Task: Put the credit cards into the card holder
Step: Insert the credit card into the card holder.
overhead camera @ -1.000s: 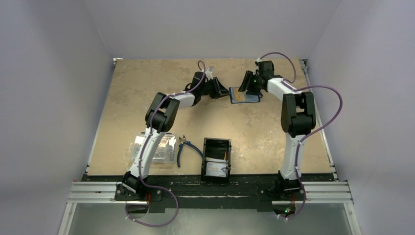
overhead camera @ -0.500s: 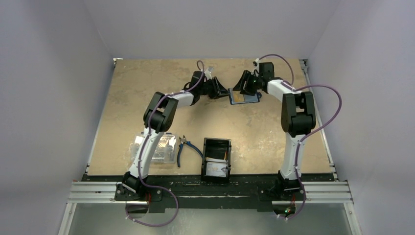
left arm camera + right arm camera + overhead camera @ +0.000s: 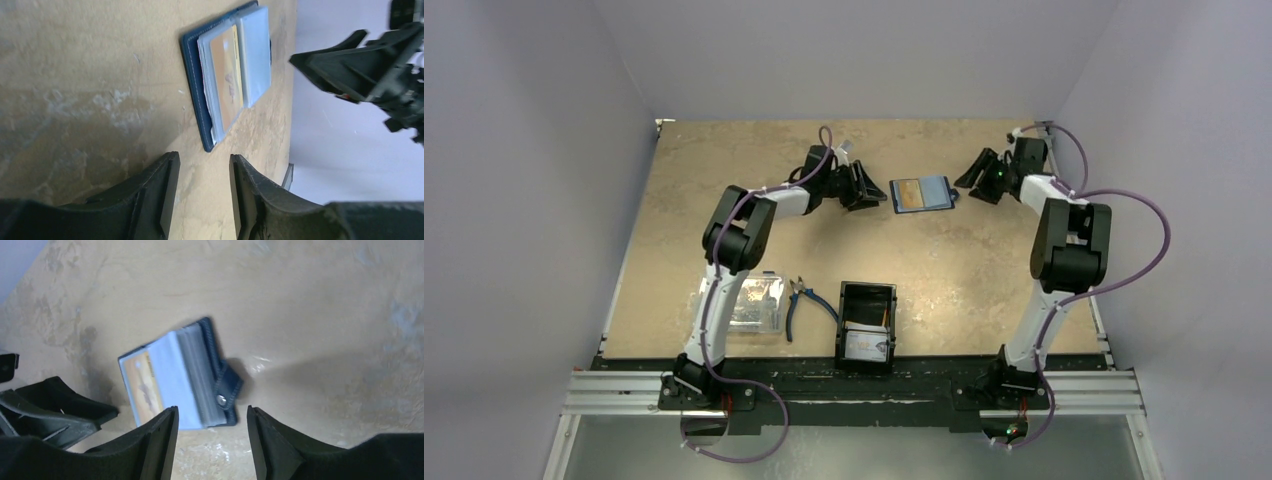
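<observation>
The card holder (image 3: pixel 922 193) lies open and flat on the table (image 3: pixel 714 200), toward the far edge. Its cover is navy blue, with a stack of clear sleeves on top. An orange card (image 3: pixel 227 80) shows through the sleeves on one half, and a snap tab (image 3: pixel 227 392) juts from the opposite side. The left end effector (image 3: pixel 871 192) and the right end effector (image 3: pixel 977 183) flank it without touching, both part-open and empty.

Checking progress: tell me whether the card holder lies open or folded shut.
Open: the card holder lies flat, its clear sleeves facing up with an orange card showing.
</observation>
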Available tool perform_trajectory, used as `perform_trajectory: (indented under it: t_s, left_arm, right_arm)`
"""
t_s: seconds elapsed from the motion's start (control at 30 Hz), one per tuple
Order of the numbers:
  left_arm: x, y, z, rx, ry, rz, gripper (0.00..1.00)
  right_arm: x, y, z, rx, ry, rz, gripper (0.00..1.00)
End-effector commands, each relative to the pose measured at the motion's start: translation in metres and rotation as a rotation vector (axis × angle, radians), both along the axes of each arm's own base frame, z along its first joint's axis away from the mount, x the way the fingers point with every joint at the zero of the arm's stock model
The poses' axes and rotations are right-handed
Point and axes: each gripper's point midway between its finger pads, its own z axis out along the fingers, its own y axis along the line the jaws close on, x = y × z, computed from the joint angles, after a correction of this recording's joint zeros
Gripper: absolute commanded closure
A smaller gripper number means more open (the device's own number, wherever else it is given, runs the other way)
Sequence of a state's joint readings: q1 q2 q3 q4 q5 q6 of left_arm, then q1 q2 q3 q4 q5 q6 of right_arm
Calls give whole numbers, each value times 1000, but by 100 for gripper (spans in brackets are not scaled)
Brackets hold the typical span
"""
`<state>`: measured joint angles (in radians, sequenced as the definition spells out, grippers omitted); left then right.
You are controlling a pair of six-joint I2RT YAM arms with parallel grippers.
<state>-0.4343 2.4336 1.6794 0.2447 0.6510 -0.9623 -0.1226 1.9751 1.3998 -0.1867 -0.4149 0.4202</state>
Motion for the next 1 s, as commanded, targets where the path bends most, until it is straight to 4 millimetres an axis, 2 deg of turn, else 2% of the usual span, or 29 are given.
perform_trajectory:
  t_s: [0.0, 0.13, 0.3, 0.4, 0.5, 0.7, 0.83, 0.97]
  left_arm:
    - [-10, -6, 43, -40, -43, -37, 54]
    - [-6, -9, 39, -35, -37, -12, 54]
    - [-5, -14, 37, -67, -27, 26, 53]
    - [-6, -13, 38, -58, -30, 34, 53]
    - [-6, -10, 40, -40, -40, 40, 53]
    - [-6, -11, 43, -31, -51, 52, 54]
    - [1, -9, 51, -2, -86, 62, 53]
    - [14, -9, 48, 61, -113, 60, 52]
  right_arm:
    - [-3, 6, -11, 181, -33, -17, 40]
    - [-7, 16, -33, 279, -3, -12, 41]
    - [-4, 30, -35, 442, -25, -22, 41]
    - [0, 35, -10, 620, -85, -47, 42]
    - [3, 25, 12, 751, -152, -109, 43]
    - [7, 18, 34, 1015, -238, -152, 52]
    - [17, 8, 28, 1002, -249, -240, 51]
    - [26, -7, 0, 896, -202, -360, 47]
